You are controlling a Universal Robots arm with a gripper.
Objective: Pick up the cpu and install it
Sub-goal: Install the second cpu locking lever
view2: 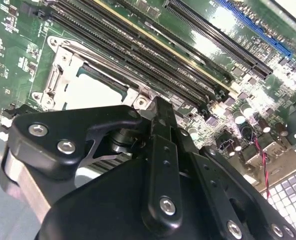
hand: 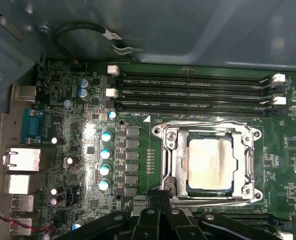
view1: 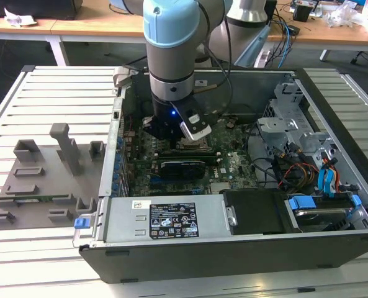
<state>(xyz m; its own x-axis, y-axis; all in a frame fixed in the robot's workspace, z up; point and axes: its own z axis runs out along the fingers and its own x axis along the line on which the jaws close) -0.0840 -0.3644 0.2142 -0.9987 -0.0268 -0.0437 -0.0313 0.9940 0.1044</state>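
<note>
Flat silvery square cpu [hand: 210, 163] — socket-seated

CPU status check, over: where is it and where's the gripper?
Gripper low over the motherboard, fingers' state unclear. CPU seated in the socket frame. Nothing lying across it.

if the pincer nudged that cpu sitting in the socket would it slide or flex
Probably neither. The cpu looks like a rigid flat plate with a metal top, so flexing seems unlikely. It lies inside the socket frame, which likely blocks sliding. Its smooth top may be slippery.
</note>
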